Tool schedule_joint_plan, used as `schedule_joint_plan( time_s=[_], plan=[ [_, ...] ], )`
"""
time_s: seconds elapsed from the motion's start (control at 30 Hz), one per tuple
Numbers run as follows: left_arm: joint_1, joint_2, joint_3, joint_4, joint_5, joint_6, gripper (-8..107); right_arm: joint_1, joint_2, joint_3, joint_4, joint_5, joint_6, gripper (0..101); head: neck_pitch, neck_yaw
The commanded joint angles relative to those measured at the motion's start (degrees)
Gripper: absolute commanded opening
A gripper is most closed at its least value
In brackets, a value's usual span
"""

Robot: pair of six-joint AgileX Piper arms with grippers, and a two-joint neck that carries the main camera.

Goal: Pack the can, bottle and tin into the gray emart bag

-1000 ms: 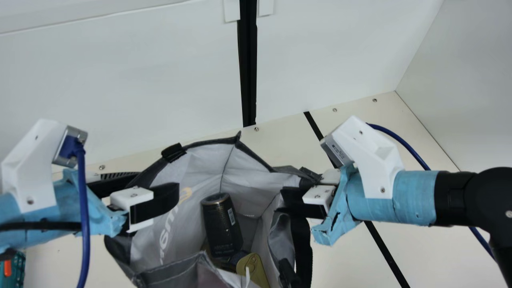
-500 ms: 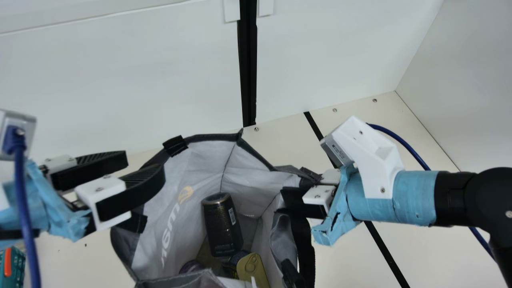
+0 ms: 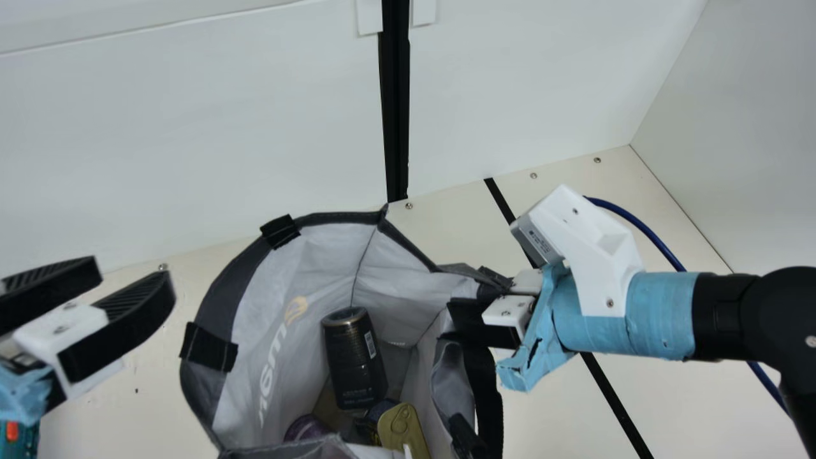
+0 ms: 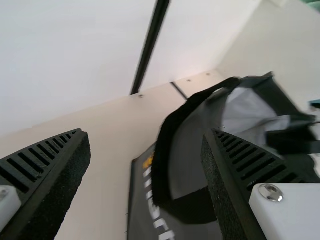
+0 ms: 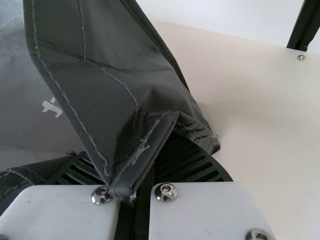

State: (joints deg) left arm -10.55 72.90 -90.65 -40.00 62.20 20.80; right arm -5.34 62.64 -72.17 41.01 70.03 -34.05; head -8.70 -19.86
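Main view is showing the left gripper (image 3: pixel 132 282) holding its jaws wide apart beside the gray emart bag (image 3: pixel 213 290), while the right gripper (image 3: pixel 464 307) is pinching the bag's edge. Inside, the black can (image 3: pixel 354 360) and gold tin (image 3: pixel 403 428) are resting close together; the near rim is partly hiding a purple item (image 3: pixel 306 427).

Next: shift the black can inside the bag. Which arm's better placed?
Left, probably: the left tool is open, empty and beside the bag, while the right tool is shut on the bag's edge; letting go might let the mouth sag.
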Motion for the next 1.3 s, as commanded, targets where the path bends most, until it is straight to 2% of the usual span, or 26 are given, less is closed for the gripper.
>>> schedule_joint_plan(
  time_s=[0.0, 0.37, 0.63, 0.9, 0.93, 1.27],
  plan=[
    [-0.01, -0.76, 0.39, 8.08, 0.15, -3.03, 90, 0.00, 0.00, 0.00, 0.00, 0.00, 0.00, 0, -1.30, -0.14],
    [-4.09, -4.56, 5.31, 34.75, 1.70, -16.76, 90, 0.00, 0.00, 0.00, 0.00, 0.00, 0.00, 0, -1.30, -0.14],
    [-8.24, -7.66, 12.07, 47.78, 1.29, -26.46, 90, 0.00, 0.00, 0.00, 0.00, 0.00, 0.00, 0, -1.30, -0.14],
    [-9.41, -10.37, 19.17, 53.82, 0.85, -32.74, 90, 0.00, 0.00, 0.00, 0.00, 0.00, 0.00, 0, -1.30, -0.14],
    [-9.38, -10.14, 17.92, 52.71, 0.86, -31.83, 90, 0.00, 0.00, 0.00, 0.00, 0.00, 0.00, 0, -1.30, -0.14],
    [-9.38, -10.40, 19.19, 53.66, 0.85, -32.72, 90, 0.00, 0.00, 0.00, 0.00, 0.00, 0.00, 0, -1.30, -0.14]
  ],
)
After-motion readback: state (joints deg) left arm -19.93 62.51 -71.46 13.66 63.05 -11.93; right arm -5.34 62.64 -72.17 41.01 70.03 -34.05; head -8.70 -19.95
